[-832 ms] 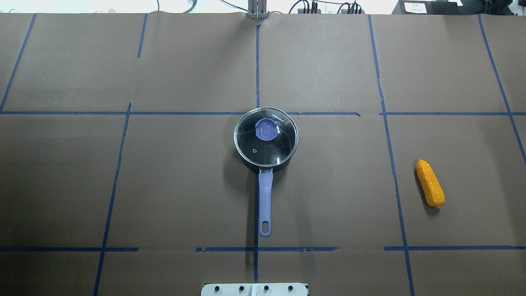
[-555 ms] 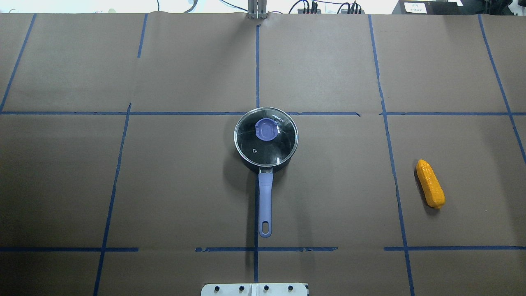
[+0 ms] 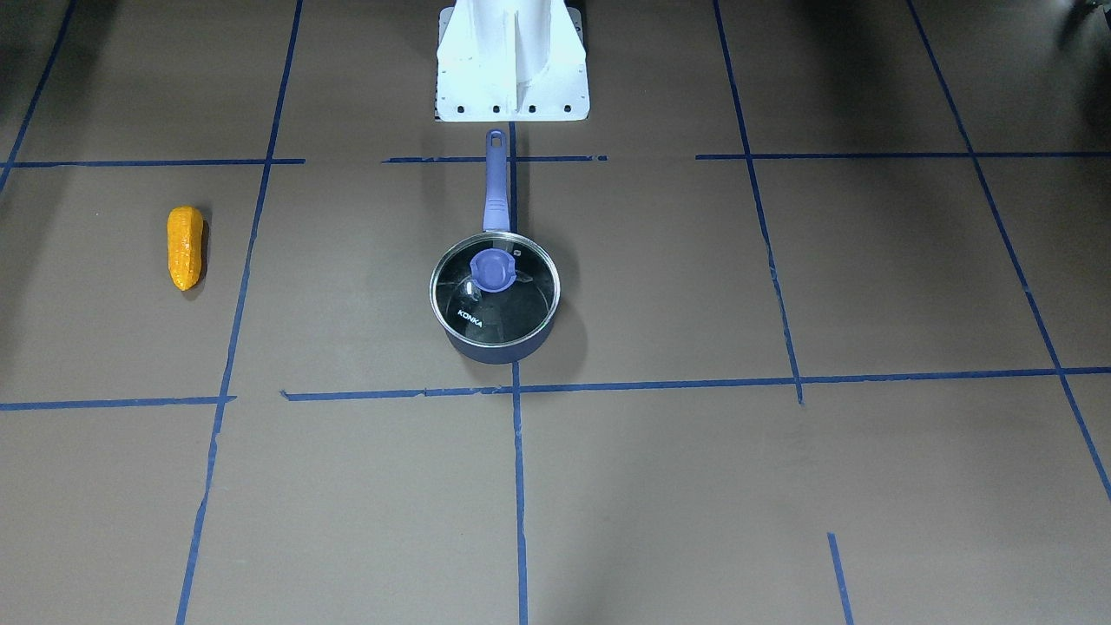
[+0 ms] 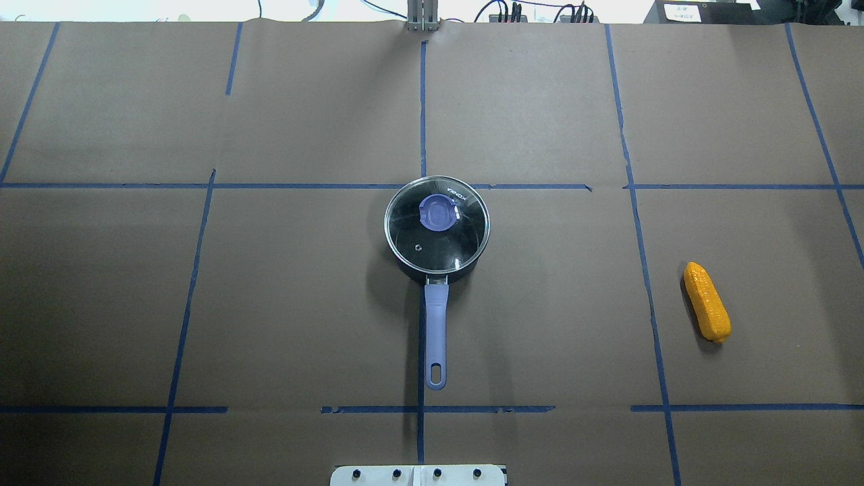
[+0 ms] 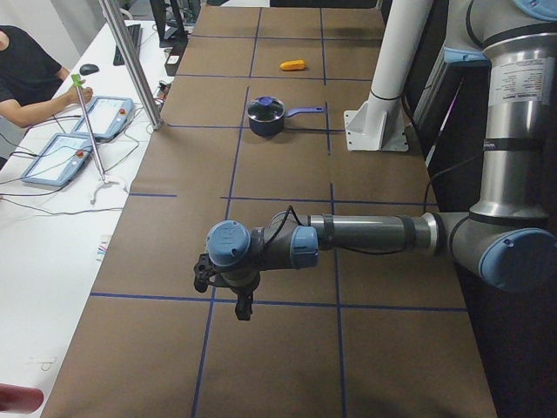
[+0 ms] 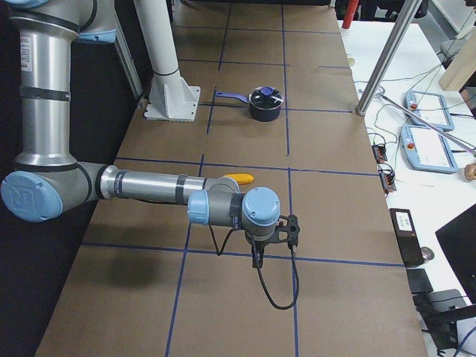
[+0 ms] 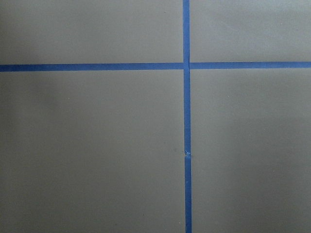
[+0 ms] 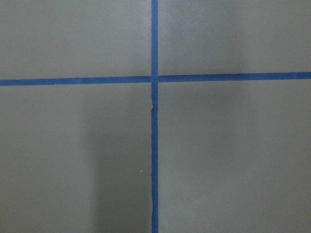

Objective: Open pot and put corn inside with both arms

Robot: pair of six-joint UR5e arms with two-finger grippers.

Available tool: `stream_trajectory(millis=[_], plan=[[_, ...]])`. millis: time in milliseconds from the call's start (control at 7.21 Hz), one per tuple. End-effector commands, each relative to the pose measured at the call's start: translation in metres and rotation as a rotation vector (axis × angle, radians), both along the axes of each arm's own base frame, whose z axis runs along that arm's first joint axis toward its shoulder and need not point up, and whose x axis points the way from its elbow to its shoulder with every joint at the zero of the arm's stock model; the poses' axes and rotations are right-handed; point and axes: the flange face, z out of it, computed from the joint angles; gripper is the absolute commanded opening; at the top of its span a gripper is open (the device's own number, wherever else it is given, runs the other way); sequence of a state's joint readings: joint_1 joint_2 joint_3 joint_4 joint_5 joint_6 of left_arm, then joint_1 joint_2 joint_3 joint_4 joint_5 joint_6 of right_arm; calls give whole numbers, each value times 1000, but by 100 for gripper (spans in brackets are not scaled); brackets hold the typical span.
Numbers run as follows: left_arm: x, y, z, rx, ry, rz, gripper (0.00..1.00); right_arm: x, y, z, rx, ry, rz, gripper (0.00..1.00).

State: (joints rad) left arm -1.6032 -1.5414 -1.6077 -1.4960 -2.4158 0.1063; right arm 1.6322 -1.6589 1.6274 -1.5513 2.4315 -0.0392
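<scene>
Corn point(image 6: 239, 178): mid-frame on tabletop point(image 6: 320, 149), just beyond right claw point(image 6: 258, 257), apart. Left claw point(image 5: 243, 306): well apart. Claw openings: cannot tell.

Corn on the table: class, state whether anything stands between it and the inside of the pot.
Yes. The glass lid sits closed on the pot, covering its opening, so the corn cannot go in until the lid is lifted. No other object shows between corn and pot.
</scene>
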Motion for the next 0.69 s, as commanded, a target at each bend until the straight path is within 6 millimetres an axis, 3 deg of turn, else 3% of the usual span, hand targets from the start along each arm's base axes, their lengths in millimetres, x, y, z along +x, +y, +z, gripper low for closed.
stream_trajectory(millis=[0, 277, 555], plan=[[2, -9, -45, 37, -28, -40, 100, 0, -1, -3, 5, -1, 1, 100], [41, 2, -150, 41, -66, -33, 100, 0, -1, -10, 21, -2, 1, 100], [106, 28, -246, 7, -60, -54, 100, 0, -1, -11, 23, -1, 0, 100]])
